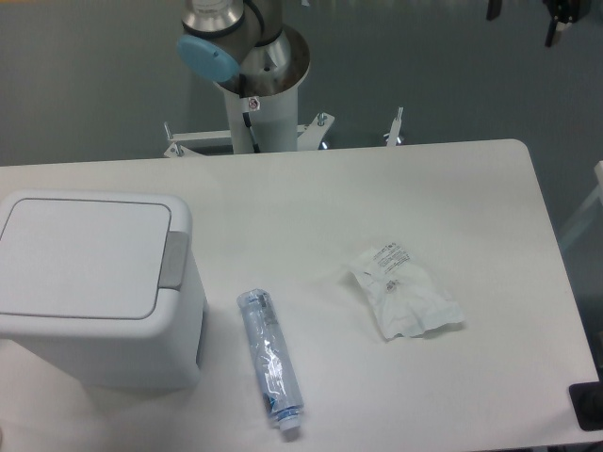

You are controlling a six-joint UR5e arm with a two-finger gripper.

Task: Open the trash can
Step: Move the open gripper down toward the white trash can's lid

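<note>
The trash can (94, 292) is a large white boxy bin at the left of the table. Its flat white lid (80, 254) lies shut, and the grey push tab (173, 259) sits on its right edge. My gripper (524, 13) shows only at the top right edge of the view, as two dark fingertips (556, 24) standing well apart with nothing between them. It is far from the trash can, beyond the table's back right corner and high above it. The rest of the gripper is cut off by the frame.
A crushed clear plastic bottle (269, 361) lies just right of the trash can. A white crinkled packet (403, 292) lies right of centre. The arm's base column (256, 104) stands behind the back edge. A dark object (588, 407) sits at the front right corner.
</note>
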